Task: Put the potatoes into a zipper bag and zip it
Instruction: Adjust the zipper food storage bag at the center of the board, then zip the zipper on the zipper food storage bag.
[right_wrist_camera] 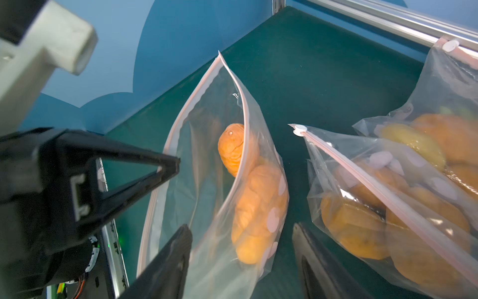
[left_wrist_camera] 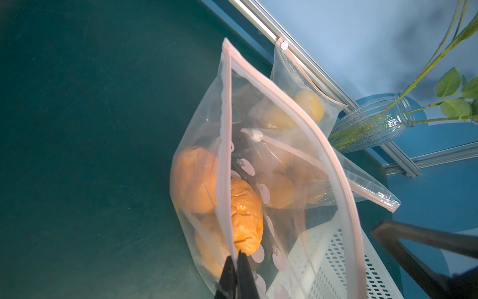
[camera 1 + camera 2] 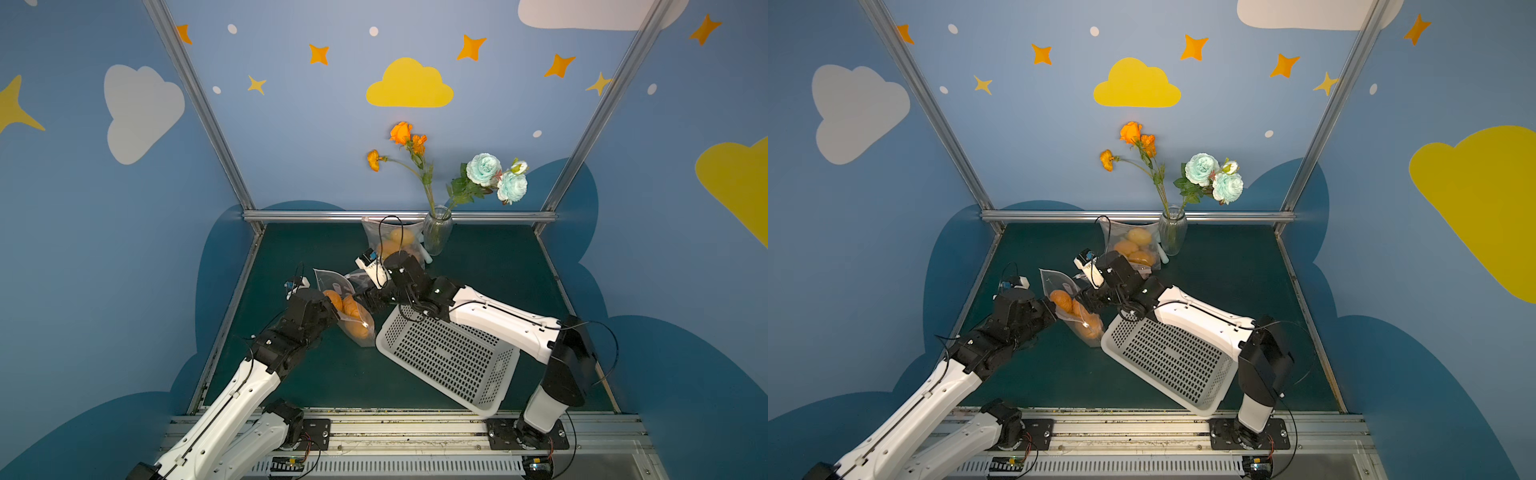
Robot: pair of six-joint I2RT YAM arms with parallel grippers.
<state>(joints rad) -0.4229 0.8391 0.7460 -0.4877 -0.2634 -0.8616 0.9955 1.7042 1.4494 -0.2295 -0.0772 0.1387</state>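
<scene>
White basket point(image 3: 449, 357) nearest, left gripper point(image 2: 236, 259) pinched on the rim of the open zipper bag point(image 1: 201, 181), right gripper point(image 1: 241, 229) jaws wide apart beside it, potatoes point(image 1: 258, 196) inside, more filled bags point(image 1: 388, 207) behind near the vase point(image 3: 436, 232).

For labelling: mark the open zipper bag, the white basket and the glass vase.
open zipper bag point(image 2: 224, 155), left wrist view, pink zipper strip.
white basket point(image 3: 444, 357), a top view, perforated floor.
glass vase point(image 3: 436, 232), a top view, glass body.
</scene>
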